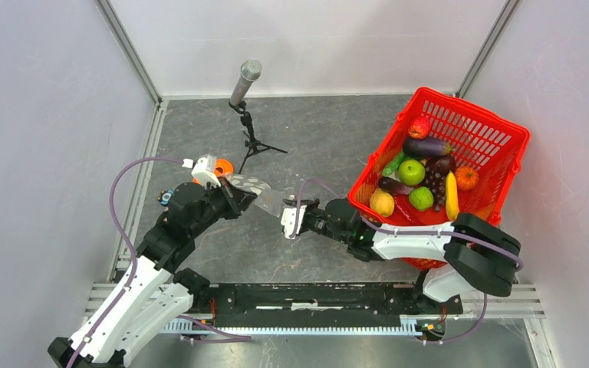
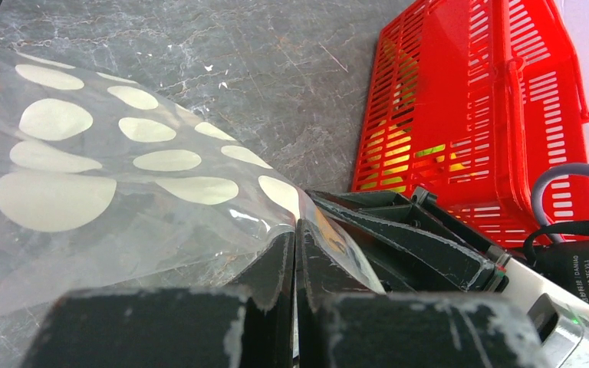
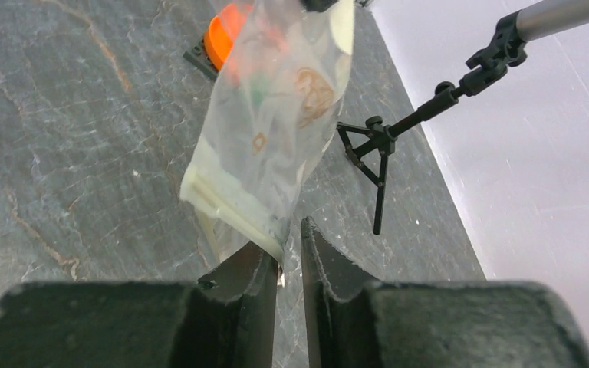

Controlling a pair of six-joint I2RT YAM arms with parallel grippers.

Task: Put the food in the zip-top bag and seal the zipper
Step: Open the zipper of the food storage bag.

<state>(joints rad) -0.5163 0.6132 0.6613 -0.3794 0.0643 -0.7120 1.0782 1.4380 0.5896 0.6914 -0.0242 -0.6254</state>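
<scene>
The zip-top bag point(image 1: 257, 192) is held up over the table point(image 1: 307, 130), left of the middle, between the two arms. It is clear and flat, and big white dots are printed on it. From above, it is seen stretched from the left arm across to the right arm.

The zipper point(image 3: 230, 215) is seen in the right wrist view as a pale strip along the bag's lower edge, the edge nearest the right fingers.

The left fingers point(image 2: 297, 257) are pressed together, and one edge of the bag is pinched between them. The dotted plastic is spread out up and to the left from that spot.

The right fingers point(image 3: 287, 249) are set at the other end of the bag. A thin gap is left between them. A corner of the bag, at the end of the zipper, is tucked into that gap and is laid against one finger. A tight pinch is not seen there.

The food point(image 1: 411, 172) is piled in a red basket point(image 1: 472, 115) at the right side of the table, well apart from the bag. Green round fruits, dark grapes, a purple eggplant and yellow, red and orange pieces can be made out in it.

An orange ring point(image 1: 224, 165) is seen on the table just behind the left fingers. A microphone point(image 1: 245, 80) on a small black stand is placed farther back.
</scene>
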